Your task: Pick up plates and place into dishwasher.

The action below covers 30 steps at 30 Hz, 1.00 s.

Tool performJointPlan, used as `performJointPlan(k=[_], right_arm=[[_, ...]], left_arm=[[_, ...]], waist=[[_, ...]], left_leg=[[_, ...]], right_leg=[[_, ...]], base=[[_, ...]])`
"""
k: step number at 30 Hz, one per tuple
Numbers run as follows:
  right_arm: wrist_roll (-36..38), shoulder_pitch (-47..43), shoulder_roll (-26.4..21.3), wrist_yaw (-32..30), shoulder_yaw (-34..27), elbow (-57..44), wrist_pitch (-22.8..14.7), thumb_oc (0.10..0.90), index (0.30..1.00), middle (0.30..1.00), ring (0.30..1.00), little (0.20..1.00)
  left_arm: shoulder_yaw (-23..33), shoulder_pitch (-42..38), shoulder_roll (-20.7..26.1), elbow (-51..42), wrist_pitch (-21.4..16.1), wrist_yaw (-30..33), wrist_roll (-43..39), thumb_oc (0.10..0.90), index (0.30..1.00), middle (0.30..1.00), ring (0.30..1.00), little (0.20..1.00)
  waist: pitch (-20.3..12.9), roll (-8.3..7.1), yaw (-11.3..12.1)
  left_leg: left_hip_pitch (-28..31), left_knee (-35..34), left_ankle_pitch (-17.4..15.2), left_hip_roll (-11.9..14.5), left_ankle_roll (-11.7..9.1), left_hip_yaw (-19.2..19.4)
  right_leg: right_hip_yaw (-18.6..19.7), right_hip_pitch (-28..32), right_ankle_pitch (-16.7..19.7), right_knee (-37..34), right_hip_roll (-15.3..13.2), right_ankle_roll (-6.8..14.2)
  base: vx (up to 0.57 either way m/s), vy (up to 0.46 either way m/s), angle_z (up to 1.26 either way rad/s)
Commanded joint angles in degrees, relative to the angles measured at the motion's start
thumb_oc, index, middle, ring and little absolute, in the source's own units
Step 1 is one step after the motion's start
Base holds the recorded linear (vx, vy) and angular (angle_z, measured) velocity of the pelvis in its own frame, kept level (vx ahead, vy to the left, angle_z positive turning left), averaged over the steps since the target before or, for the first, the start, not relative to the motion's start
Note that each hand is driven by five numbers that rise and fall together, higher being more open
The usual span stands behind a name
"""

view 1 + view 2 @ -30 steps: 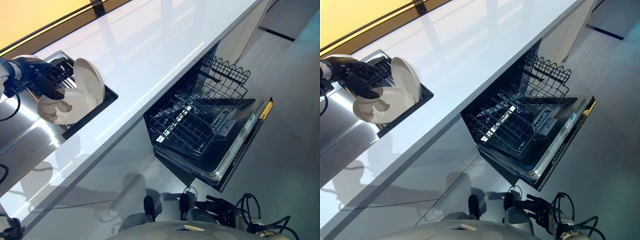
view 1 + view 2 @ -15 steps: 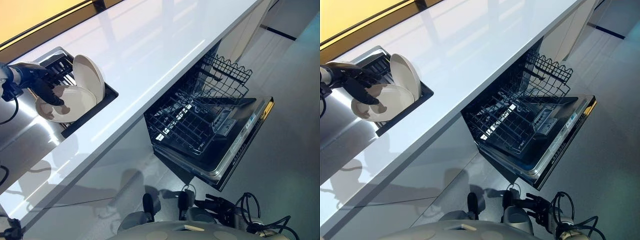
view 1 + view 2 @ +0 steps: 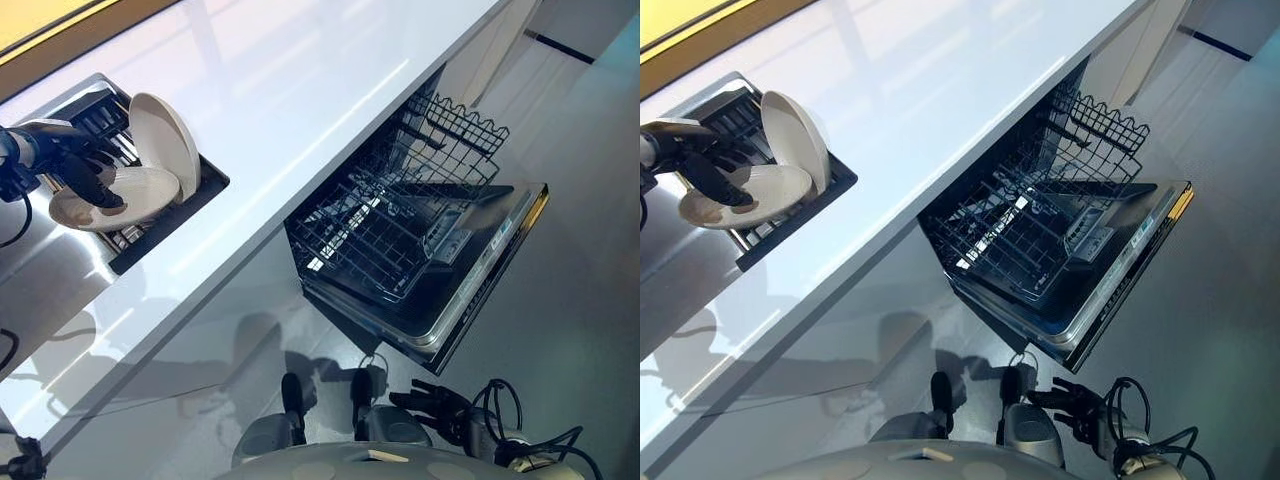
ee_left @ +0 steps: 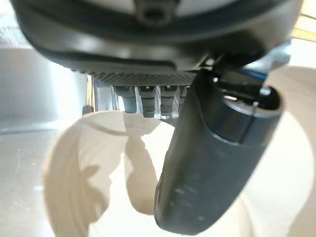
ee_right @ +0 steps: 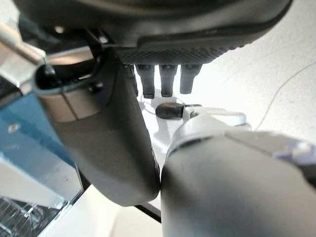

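My left hand [image 3: 72,162] is open at a cream plate [image 3: 135,188] over the black dish rack [image 3: 195,193] by the sink. The thumb [image 4: 212,158] lies across the plate's top face [image 4: 98,163], and the fingers are at its rim. This plate is tipped close to flat. A second cream plate [image 3: 165,143] stands on edge in the rack right beside it. The dishwasher [image 3: 480,270] under the counter has its door down, and its wire lower rack [image 3: 370,235] is pulled out and holds no dishes. My right hand [image 3: 435,405] hangs low near the floor, fingers relaxed, holding nothing.
A long white counter [image 3: 300,90] runs between the dish rack and the dishwasher, and its front edge overhangs the dishwasher. A steel sink [image 3: 40,275] lies to the left of the dish rack. Grey floor spreads around the open door.
My left hand has moved down a little and drawn the plate slightly away from the standing plate. The view itself has shifted a little. The right hand has stayed put.
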Motion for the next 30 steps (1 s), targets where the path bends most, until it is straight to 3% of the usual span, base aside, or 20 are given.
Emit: performJointPlan(k=[1, 18, 30], right_arm=[[-1.84, 5.90, -4.45, 0.25, 3.19, 2.59, 0.47, 0.800, 0.900, 0.900, 0.900, 0.900], [-1.70, 6.96, -4.69, 1.45, 3.02, 2.09, 0.18, 0.800, 0.900, 0.900, 0.900, 0.900], [-1.94, 7.90, -4.56, 1.94, 2.46, 2.20, 1.57, 0.800, 0.900, 0.900, 0.900, 0.900]], left_arm=[[3.37, -9.75, 3.38, 5.58, -1.27, 2.95, 1.77, 0.800, 0.900, 0.900, 0.900, 0.900], [-0.87, -15.39, 5.19, 4.54, -7.25, 8.35, 4.90, 0.800, 0.900, 0.900, 0.900, 0.900], [-3.35, -17.22, 6.28, 2.85, -7.75, 7.66, 6.46, 0.800, 0.900, 0.900, 0.900, 0.900]], waist=[[-0.32, 0.76, -0.20], [-0.78, 0.76, 0.14], [-3.11, 1.74, 0.34]], left_leg=[[-0.25, 3.37, -4.86, 0.32, -0.97, 2.02], [0.39, 2.66, -4.85, -0.09, -1.04, 1.30], [2.09, 1.82, -5.28, -0.59, -1.16, 0.65]], right_leg=[[2.21, -2.52, 3.13, 0.11, -4.44, 8.63], [0.68, -2.12, 3.44, 0.27, -4.96, 9.00], [0.66, -0.65, 2.82, 0.12, -4.83, 9.03]], base=[[-0.05, -0.007, 0.00], [0.01, -0.015, 0.02], [0.04, -0.027, 0.02]])
